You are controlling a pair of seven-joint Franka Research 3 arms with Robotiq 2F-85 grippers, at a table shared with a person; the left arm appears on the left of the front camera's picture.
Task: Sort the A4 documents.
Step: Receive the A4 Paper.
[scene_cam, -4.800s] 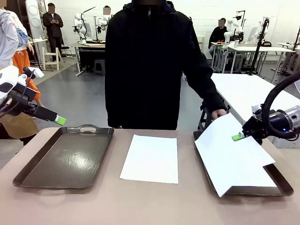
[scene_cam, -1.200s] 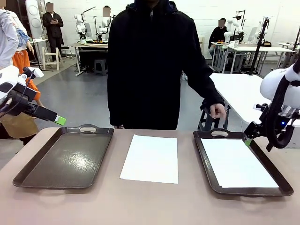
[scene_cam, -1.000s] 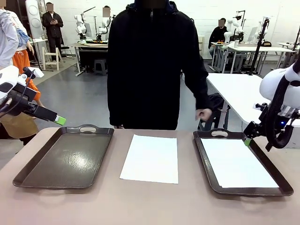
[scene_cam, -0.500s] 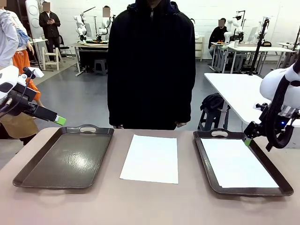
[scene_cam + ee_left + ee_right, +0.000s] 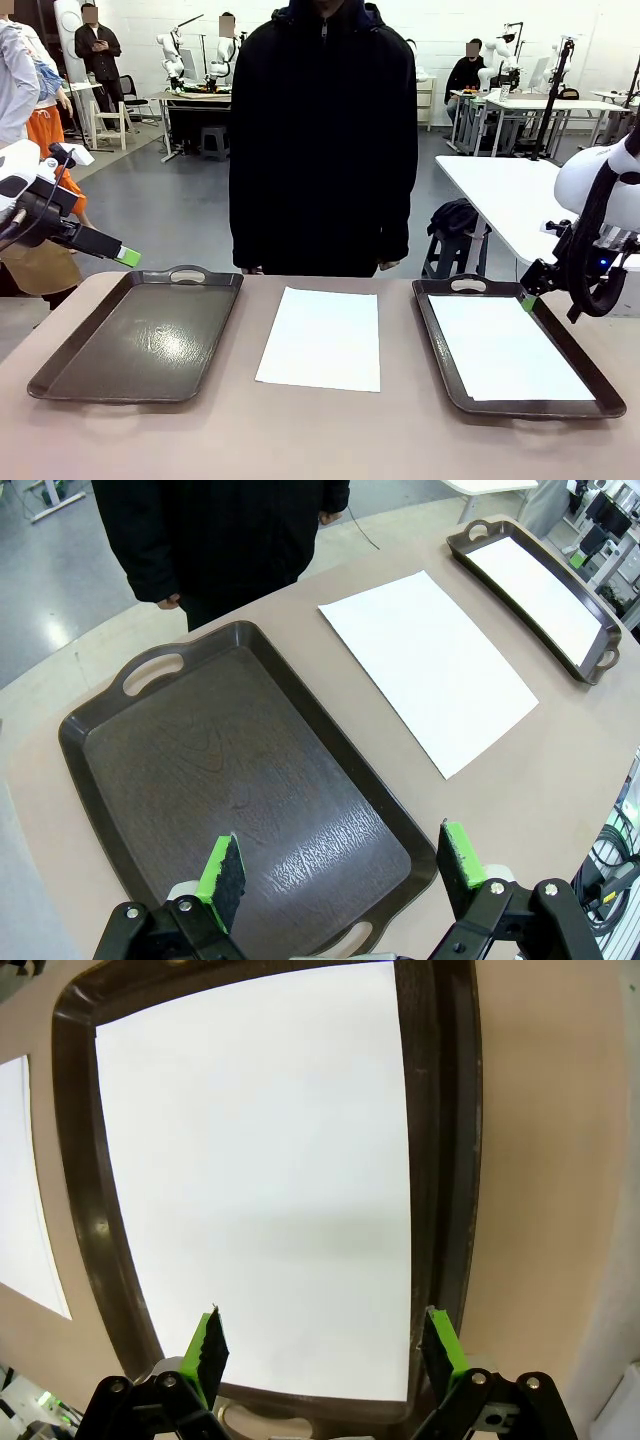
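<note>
Brown and bare, the left tray (image 5: 140,335) lies under the left jaws, which stand wide open. One A4 document (image 5: 322,338) lies flat mid-worktop between the trays. A second A4 document (image 5: 505,345) lies in the right tray (image 5: 432,340), beneath the right jaws, also open. Thin, light and floppy by the look of it, the loose sheet is best pinched at a free edge.

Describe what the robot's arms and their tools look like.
Both arms have white rounded shells. The left arm ends in a black section; a thick black cable loops beside the right arm. The left tool and right tool are black, each with two fingers tipped by bright green pads.
</note>
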